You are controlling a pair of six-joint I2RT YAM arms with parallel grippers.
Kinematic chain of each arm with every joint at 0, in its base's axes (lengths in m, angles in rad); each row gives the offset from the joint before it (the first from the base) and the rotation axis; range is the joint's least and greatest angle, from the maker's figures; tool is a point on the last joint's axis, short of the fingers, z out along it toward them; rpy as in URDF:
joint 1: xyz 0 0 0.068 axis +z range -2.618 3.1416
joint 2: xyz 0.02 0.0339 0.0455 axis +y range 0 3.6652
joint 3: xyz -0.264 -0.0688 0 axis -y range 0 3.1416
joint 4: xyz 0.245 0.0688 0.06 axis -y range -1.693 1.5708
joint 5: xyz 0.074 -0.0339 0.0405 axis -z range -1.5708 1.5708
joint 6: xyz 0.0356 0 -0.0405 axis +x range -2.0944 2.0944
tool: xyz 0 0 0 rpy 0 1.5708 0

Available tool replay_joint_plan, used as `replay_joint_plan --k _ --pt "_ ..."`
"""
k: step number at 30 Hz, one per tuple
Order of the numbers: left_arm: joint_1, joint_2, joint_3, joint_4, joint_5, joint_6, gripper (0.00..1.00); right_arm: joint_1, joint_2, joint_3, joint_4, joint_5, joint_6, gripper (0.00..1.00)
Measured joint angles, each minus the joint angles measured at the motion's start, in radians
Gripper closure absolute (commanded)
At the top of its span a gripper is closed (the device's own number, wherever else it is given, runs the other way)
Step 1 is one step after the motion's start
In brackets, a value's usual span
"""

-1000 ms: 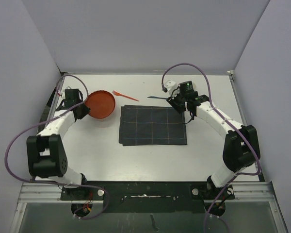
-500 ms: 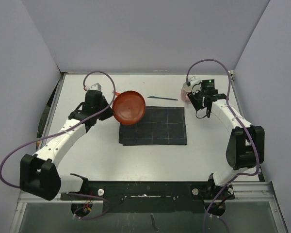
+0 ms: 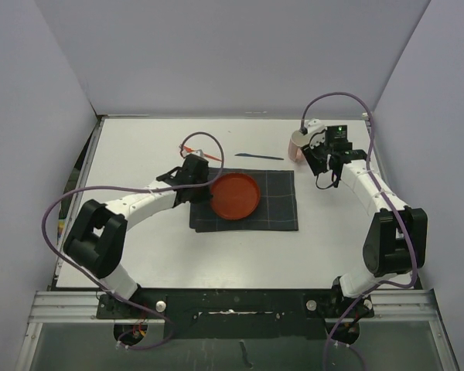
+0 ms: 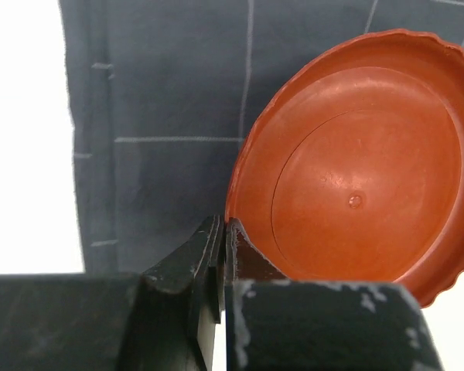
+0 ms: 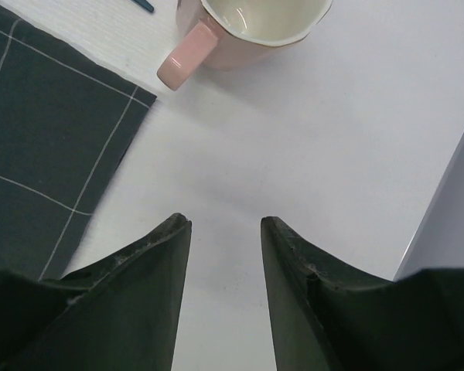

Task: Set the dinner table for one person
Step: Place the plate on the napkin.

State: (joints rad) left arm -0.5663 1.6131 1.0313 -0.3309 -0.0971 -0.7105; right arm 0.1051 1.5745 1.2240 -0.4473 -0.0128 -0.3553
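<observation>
Your left hand (image 4: 220,255) pinches the plate (image 4: 356,170) by its rim, leaving the base free to settle on the mat (image 3: 278,209) laid on the white surface (image 3: 155,239), while your right hand (image 5: 226,224), spread and empty, faces the mug (image 5: 255,23) standing just off the mat's corner.

Orange-red plate (image 3: 235,196); dark grey mat (image 3: 274,210), thin pale grid; pink mug (image 5: 259,15), cream inside; white tabletop (image 3: 155,239).

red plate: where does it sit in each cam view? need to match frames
Top external: red plate just left of centre, over the dark mat.
Left wrist: fills the right half, rim pinched in the left claw.
Right wrist: not in view.
Shared landmark: the dark mat, in all three views.
</observation>
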Motion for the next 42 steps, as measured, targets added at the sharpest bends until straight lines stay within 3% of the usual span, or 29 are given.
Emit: replay_joint_plan --k 18,42 --pt "-0.056 0.282 0.226 0.052 0.007 0.013 1.0 -0.014 0.0 -0.03 -0.003 -0.026 0.001 0.57" --pt "-0.06 0.289 0.249 -0.034 -0.054 0.004 1.0 -0.014 0.0 -0.031 -0.003 -0.051 0.008 0.57"
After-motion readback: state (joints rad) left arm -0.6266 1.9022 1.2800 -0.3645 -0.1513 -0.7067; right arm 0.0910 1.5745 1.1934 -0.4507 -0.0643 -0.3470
